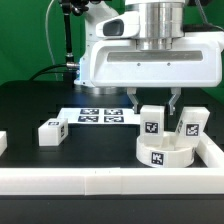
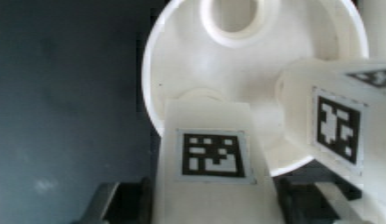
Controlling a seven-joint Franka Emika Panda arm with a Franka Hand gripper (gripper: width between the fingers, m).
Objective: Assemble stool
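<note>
White seat disc (image 1: 180, 152) lying flat, opening upward, tag (image 1: 158, 157) on side wall

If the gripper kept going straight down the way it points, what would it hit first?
Probably the stool seat, whose rim lies right under the gripper in the wrist view. A leg stands close beside; depth is unclear, so a finger might clip it first.

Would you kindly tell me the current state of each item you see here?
seat disc: lying flat by the border rail.
upright leg: standing behind the seat disc.
tilted leg: leaning by the seat disc.
far leg: lying apart from the rest.
fingers: over the seat disc; grip unclear.
</note>
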